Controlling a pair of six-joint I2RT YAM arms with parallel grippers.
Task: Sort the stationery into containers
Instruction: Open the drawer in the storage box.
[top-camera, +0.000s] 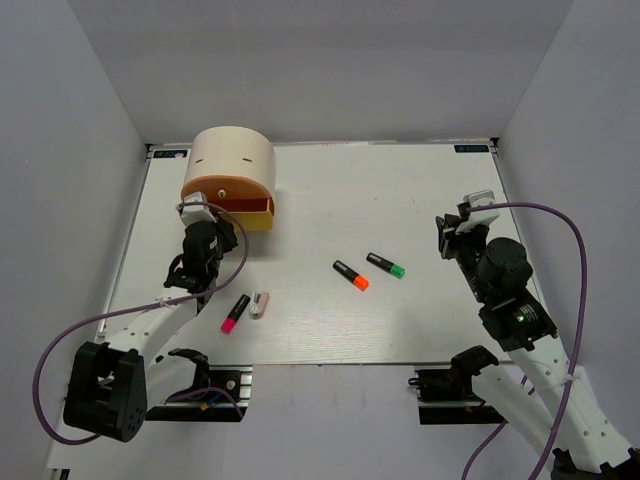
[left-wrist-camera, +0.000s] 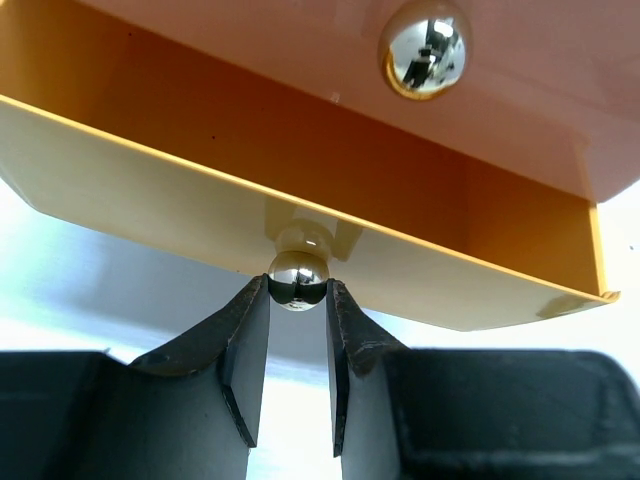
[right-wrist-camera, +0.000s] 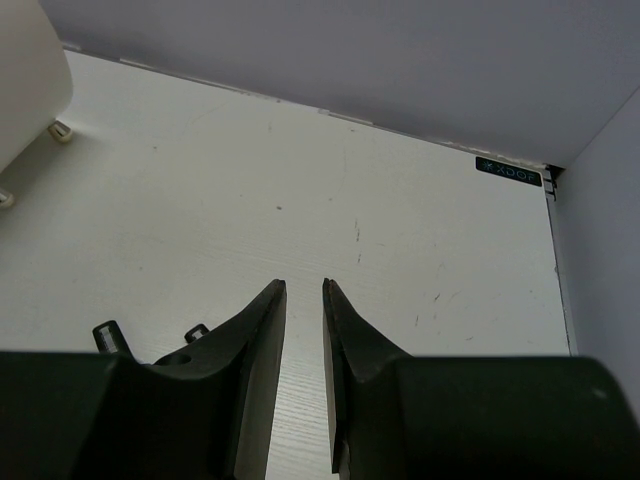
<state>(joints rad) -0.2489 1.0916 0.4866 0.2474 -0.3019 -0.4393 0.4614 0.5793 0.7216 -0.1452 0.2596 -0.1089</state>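
The cream cylindrical box (top-camera: 233, 155) stands at the back left with an orange drawer (top-camera: 225, 190) over a yellow drawer (top-camera: 250, 212). The yellow drawer (left-wrist-camera: 150, 160) is pulled out and what shows of its inside is empty. My left gripper (left-wrist-camera: 298, 285) is shut on its chrome knob (left-wrist-camera: 298, 272), and shows from above (top-camera: 213, 220). The orange drawer's knob (left-wrist-camera: 424, 50) is above. On the table lie a pink-capped highlighter (top-camera: 235, 313), a stubby white-pink piece (top-camera: 260, 304), an orange-capped highlighter (top-camera: 351, 275) and a green-capped highlighter (top-camera: 385, 265). My right gripper (top-camera: 448, 235) hovers at the right, nearly closed and empty (right-wrist-camera: 303, 285). No cream sticks show.
White walls enclose the table on three sides. The box's corner (right-wrist-camera: 30, 80) shows at the far left of the right wrist view. The table's front edge (top-camera: 330, 363) runs just past the pink-capped highlighter.
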